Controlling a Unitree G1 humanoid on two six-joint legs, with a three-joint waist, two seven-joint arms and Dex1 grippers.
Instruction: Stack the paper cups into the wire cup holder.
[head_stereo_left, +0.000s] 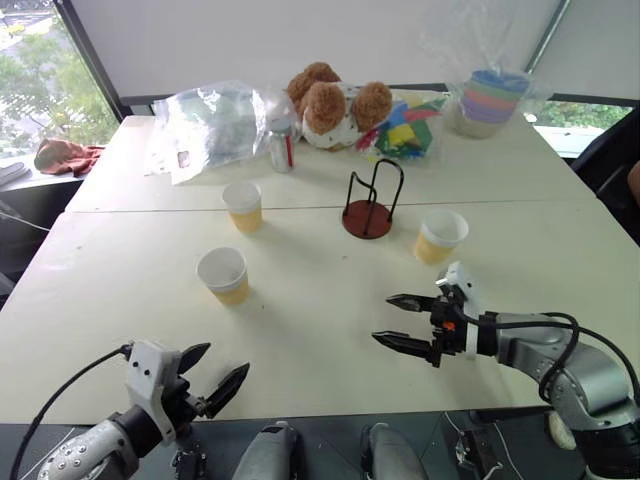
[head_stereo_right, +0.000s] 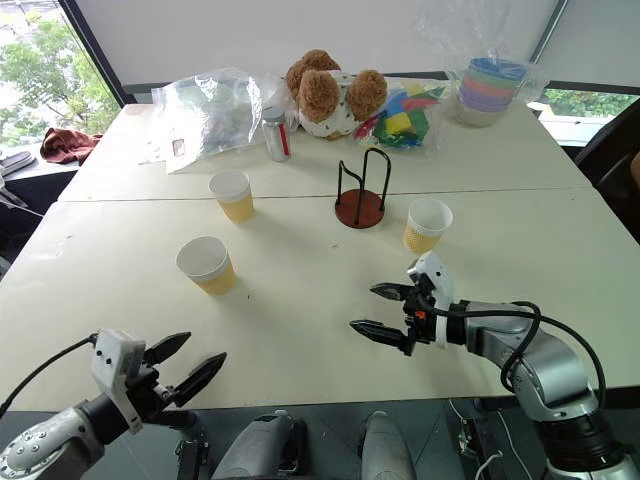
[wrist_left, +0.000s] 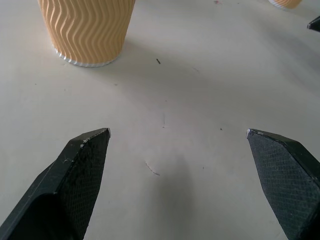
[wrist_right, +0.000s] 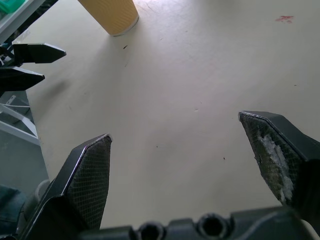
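task not begun: holder empty, no cup in hand.
left gripper (head_stereo_left: 215, 385) and right gripper (head_stereo_left: 405, 320) jaws wide, holding nothing; three paper cups (head_stereo_left: 223, 274) (head_stereo_left: 243, 206) (head_stereo_left: 440, 236) stand apart on the counter (head_stereo_left: 300, 320) around the empty wire cup holder (head_stereo_left: 370, 203).

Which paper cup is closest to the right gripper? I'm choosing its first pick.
The paper cup right of the wire cup holder, just beyond the right gripper.

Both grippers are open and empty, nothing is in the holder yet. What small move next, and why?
Probably ease the right gripper forward toward the paper cup beyond it. That cup stands upright on the table, close beside the empty wire cup holder, and looks nearer to this gripper than the other two cups do to either arm.
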